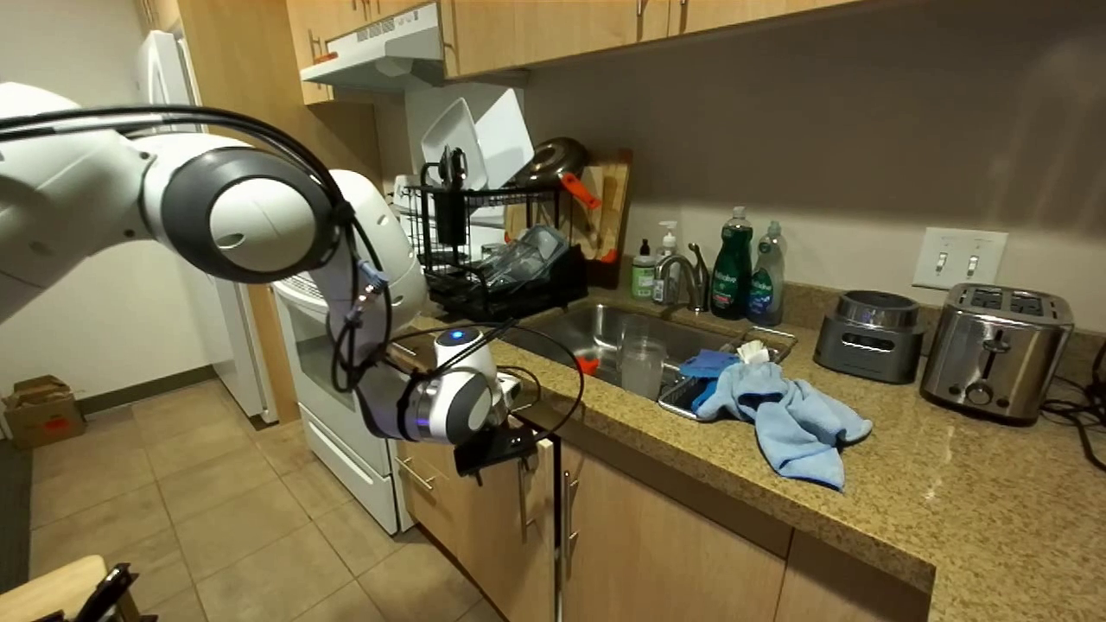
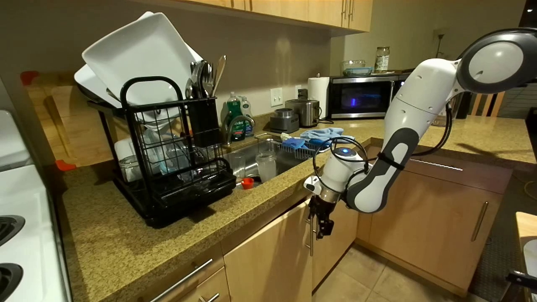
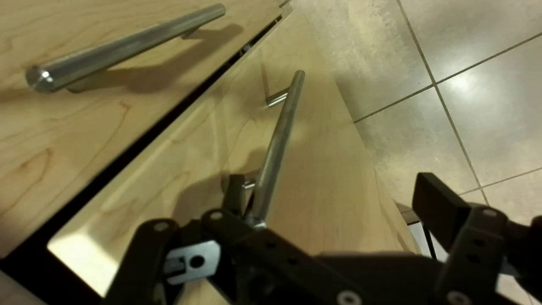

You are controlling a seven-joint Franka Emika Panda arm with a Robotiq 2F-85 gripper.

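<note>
Parted wide at gripper (image 3: 332,192), clamping nothing; with one finger (image 3: 234,192) near bar handle (image 3: 281,140) of ajar cabinet door (image 3: 326,169); could nudge door shut if drifting inward against handle

Black pincer (image 3: 335,197), silver handle (image 3: 279,144), blond grained door (image 3: 319,140), speckled countertop (image 2: 105,247)

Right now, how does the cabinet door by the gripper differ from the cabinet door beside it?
The near door stands ajar, while the other door looks shut. In the wrist view, the near door's handle shows between the jaws of the open gripper, though I cannot tell whether they touch; the other door's handle is clear of it. Both doors are pale wood with a straight metal bar handle.
</note>
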